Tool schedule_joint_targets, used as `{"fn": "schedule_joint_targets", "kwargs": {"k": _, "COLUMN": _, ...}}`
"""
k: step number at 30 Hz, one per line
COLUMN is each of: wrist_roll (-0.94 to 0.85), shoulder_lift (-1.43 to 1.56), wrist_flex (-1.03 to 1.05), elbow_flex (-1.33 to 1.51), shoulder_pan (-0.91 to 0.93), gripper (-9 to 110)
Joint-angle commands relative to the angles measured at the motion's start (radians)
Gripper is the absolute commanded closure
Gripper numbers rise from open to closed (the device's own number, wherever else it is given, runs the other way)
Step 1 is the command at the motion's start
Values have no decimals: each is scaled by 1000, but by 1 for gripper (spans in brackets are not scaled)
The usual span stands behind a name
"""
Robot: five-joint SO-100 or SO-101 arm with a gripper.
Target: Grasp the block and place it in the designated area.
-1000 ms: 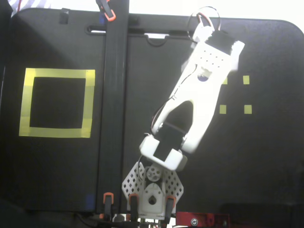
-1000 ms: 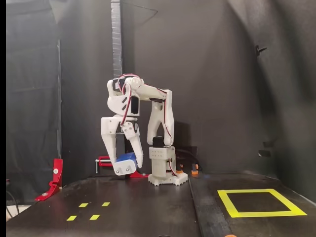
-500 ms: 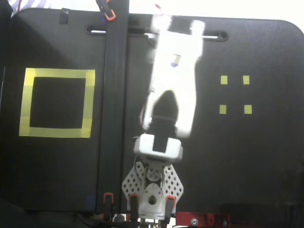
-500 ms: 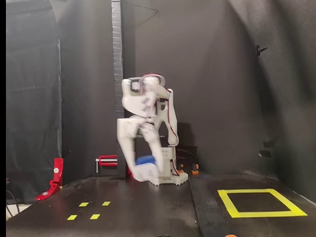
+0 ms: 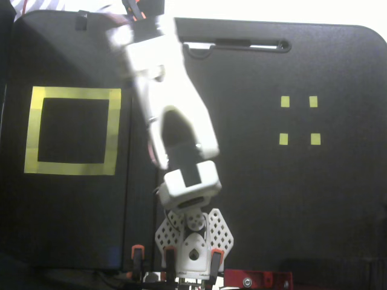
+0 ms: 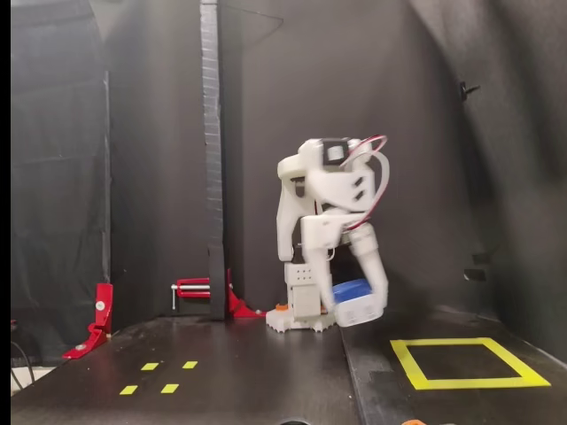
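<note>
In a fixed view from the side, my gripper (image 6: 359,310) is shut on the block (image 6: 351,289), a small dark-blue piece held a little above the table. It hangs just left of the designated area (image 6: 461,383), a large yellow-tape square with a black inside. In a fixed view from above, my white arm (image 5: 166,90) leans up and to the left, with its tip beside the right edge of the designated area (image 5: 72,93). The arm hides the block and the fingers in that view.
Four small yellow tape squares (image 5: 283,101) lie on the far side of the mat (image 6: 149,367). A black upright post (image 6: 211,159) stands behind the arm's base (image 6: 301,314). A red clamp (image 6: 97,319) sits at the table's edge.
The arm has swung with the block from above the small yellow squares, across the middle, to the edge of the large yellow square. The gripper stays shut on the block.
</note>
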Motion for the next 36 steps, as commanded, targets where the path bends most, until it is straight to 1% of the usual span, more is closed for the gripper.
{"fn": "schedule_joint_targets", "kwargs": {"k": 1, "wrist_roll": 63, "shoulder_lift": 2, "wrist_flex": 8, "elbow_flex": -54, "shoulder_pan": -80, "gripper": 82}}
{"fn": "schedule_joint_targets", "kwargs": {"k": 8, "wrist_roll": 219, "shoulder_lift": -17, "wrist_flex": 9, "elbow_flex": -54, "shoulder_pan": -270, "gripper": 82}}
{"fn": "schedule_joint_targets", "kwargs": {"k": 14, "wrist_roll": 310, "shoulder_lift": -43, "wrist_flex": -6, "elbow_flex": -54, "shoulder_pan": -380, "gripper": 82}}
{"fn": "schedule_joint_targets", "kwargs": {"k": 18, "wrist_roll": 336, "shoulder_lift": -57, "wrist_flex": -14, "elbow_flex": -55, "shoulder_pan": -407, "gripper": 82}}
{"fn": "schedule_joint_targets", "kwargs": {"k": 25, "wrist_roll": 337, "shoulder_lift": -92, "wrist_flex": -25, "elbow_flex": -84, "shoulder_pan": -400, "gripper": 82}}
{"fn": "schedule_joint_targets", "kwargs": {"k": 36, "wrist_roll": 399, "shoulder_lift": -301, "wrist_flex": -98, "elbow_flex": -150, "shoulder_pan": -423, "gripper": 82}}
